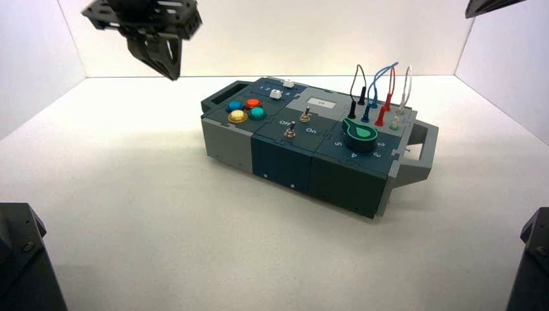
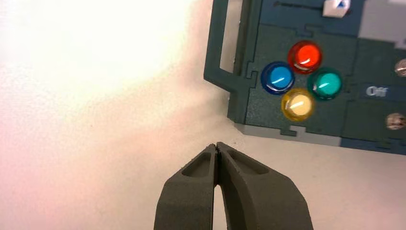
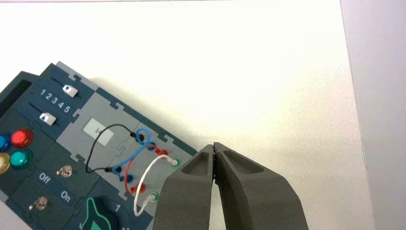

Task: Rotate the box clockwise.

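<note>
The box (image 1: 285, 162) is long, dark blue and grey, and lies slanted on the white table, its left end farther back. It bears four coloured push buttons (image 1: 246, 110), two toggle switches (image 1: 298, 124), a green dial (image 1: 360, 134) and plugged coloured wires (image 1: 379, 91). Handles stand at both ends (image 1: 421, 152). My left gripper (image 1: 171, 68) hangs shut and empty high above the table, left of the box; its wrist view shows the buttons (image 2: 301, 79) and the left end handle (image 2: 230, 43). My right gripper (image 3: 214, 146) is shut and empty above the box's wire end (image 3: 139, 163).
White walls close the table at the back and both sides. Two sliders (image 3: 57, 103) with numbers 1 to 5 sit at the box's far edge. The arm bases (image 1: 22, 259) stand at the front corners.
</note>
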Available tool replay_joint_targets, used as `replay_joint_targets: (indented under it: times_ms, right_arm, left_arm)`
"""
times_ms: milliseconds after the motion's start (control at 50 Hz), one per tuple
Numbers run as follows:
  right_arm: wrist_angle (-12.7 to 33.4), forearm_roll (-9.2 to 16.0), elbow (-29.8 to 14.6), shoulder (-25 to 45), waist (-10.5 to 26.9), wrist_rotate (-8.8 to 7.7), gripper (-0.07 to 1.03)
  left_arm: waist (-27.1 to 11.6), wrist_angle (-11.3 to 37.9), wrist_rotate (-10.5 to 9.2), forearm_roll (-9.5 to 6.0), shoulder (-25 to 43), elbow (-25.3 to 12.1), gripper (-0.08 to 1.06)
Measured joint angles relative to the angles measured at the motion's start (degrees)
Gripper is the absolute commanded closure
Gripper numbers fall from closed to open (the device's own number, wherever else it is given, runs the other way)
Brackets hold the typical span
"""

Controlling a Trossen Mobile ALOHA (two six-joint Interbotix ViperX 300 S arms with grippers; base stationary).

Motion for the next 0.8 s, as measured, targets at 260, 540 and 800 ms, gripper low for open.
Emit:
replay_joint_targets:
  times_ms: [260,540,800]
  right_arm:
    - [-0.2,-0.1,-1.2,0.8,-1.7,0.09,0.99]
    - [-1.1,-0.2,-1.2,1.8,-2.1,0.09,0.99]
    - [-1.1,0.4,-1.2,5.2,-2.0,0.53,0.99]
  left_arm:
    - [0.1,0.0,1.67,0.09,7.1,-3.3,1.01]
    - [0.1,-0.5,2.55,0.09,12.6,-5.9,1.01]
    - [0.1,-0.6,2.72,0.09,14.4,-7.4,1.01]
